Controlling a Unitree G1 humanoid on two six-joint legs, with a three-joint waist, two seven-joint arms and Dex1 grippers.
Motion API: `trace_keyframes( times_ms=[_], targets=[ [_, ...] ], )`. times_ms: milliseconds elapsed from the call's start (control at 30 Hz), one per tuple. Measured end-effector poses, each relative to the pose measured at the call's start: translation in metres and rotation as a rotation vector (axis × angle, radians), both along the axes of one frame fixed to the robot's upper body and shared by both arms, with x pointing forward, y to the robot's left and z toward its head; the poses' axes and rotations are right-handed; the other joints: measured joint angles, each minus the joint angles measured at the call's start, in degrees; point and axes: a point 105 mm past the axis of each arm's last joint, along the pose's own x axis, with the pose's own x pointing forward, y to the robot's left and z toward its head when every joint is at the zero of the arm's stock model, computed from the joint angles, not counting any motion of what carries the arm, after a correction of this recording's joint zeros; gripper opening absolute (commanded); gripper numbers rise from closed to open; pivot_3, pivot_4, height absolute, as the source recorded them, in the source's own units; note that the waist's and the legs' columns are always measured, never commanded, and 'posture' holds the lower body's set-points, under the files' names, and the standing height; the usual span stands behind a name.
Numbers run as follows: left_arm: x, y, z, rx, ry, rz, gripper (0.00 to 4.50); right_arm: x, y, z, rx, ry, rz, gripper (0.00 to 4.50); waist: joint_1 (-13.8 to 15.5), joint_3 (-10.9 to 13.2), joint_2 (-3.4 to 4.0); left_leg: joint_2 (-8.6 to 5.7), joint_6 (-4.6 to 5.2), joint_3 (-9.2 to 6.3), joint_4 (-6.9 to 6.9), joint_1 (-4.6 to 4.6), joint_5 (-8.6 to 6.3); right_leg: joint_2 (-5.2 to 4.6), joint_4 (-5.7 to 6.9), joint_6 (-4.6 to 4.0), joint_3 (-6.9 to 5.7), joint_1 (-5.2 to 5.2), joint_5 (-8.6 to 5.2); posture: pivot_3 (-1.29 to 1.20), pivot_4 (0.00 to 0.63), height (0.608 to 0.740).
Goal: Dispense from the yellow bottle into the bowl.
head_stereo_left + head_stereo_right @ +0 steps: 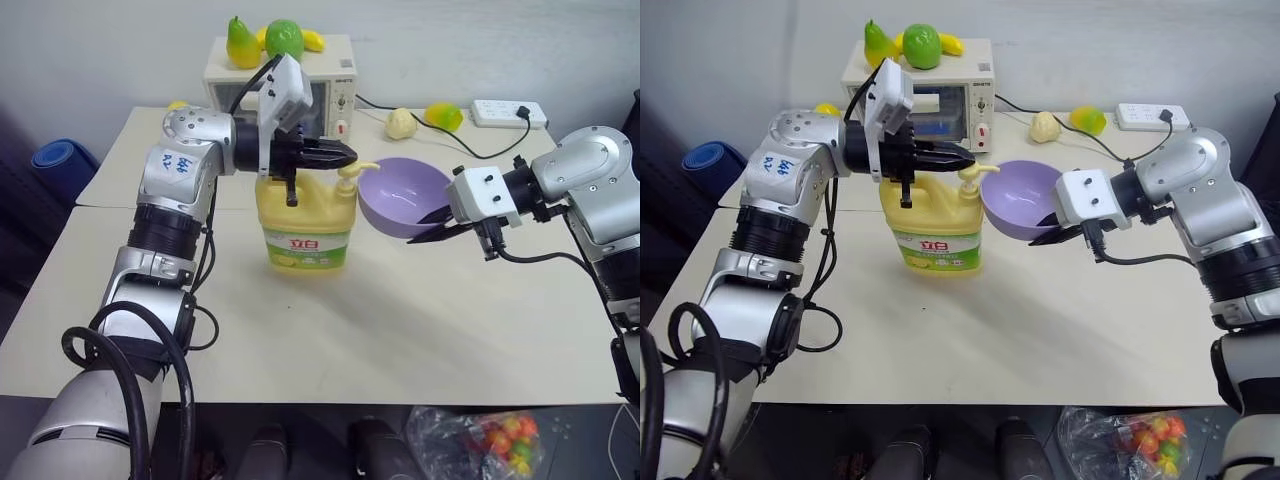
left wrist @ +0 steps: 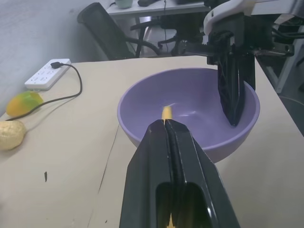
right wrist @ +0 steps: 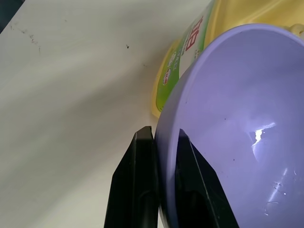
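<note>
The yellow bottle (image 1: 305, 225) stands upright at the table's middle, its pump spout (image 1: 358, 168) pointing toward the bowl (image 1: 395, 190). My left gripper (image 1: 347, 155) is shut, its black fingers lying level just over the pump head. In the left wrist view the spout tip (image 2: 166, 112) pokes out past the closed fingertips (image 2: 161, 130), over the bowl (image 2: 190, 104). The lavender bowl is tilted beside the bottle, with my right gripper (image 1: 430, 222) shut on its near rim. One finger (image 3: 140, 156) sits outside the bowl wall (image 3: 237, 118) and the other inside.
A white oven (image 1: 320, 85) with toy fruits (image 1: 284, 38) on top stands at the back. A power strip (image 1: 508, 112) with a black cable and two loose toy fruits (image 1: 443, 116) lie at the back right. A bag of coloured balls (image 1: 490, 440) sits below the front edge.
</note>
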Motion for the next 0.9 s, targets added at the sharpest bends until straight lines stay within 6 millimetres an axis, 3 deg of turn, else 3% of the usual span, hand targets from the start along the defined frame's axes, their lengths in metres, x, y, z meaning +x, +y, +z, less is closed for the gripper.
trace_keyframes(
  times_ms=[533, 900],
  targets=[
    [0.001, -0.002, -0.007, -0.011, 0.014, 0.008, 0.03, 0.0, -0.002, 0.001, -0.002, -0.002, -0.004, 0.0, 0.04, -0.01, -0.01, -0.01, 0.04, 0.0, 0.03, 0.15, 0.07, 0.0, -0.01, 0.04, 0.0, 0.18, 0.14, 0.0, 0.15, 0.74],
    [0.013, 0.001, -0.004, -0.081, 0.088, 0.075, 0.03, -0.001, -0.001, 0.002, 0.004, -0.001, 0.002, 0.0, 0.04, -0.01, -0.01, -0.02, 0.04, 0.0, -0.02, 0.13, 0.08, 0.0, -0.05, 0.04, -0.02, 0.14, 0.15, 0.0, 0.15, 0.74]
  ],
)
